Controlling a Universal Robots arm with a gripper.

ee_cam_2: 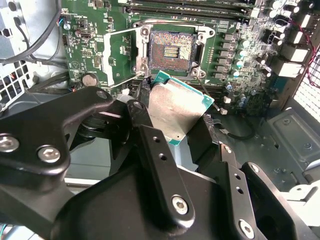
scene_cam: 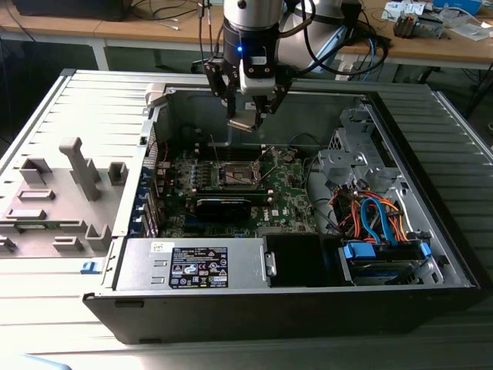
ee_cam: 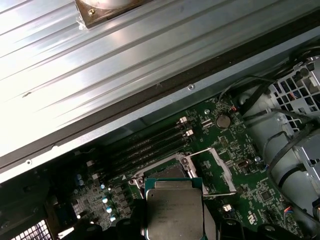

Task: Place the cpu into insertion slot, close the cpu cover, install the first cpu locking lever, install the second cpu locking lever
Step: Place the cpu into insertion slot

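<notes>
Held cpu [ee_cam_2: 177,107] hovers above insertion slot [ee_cam_2: 171,50], cover [ee_cam_2: 105,60] open.

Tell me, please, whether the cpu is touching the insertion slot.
Apart. In the exterior view the gripper holds the cpu well above the insertion slot; the second wrist view shows that slot bare.

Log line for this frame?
gripper: shut on silvery-grey square cpu, above green board | silver-rimmed square insertion slot: empty | thin silver cpu cover: open
</notes>
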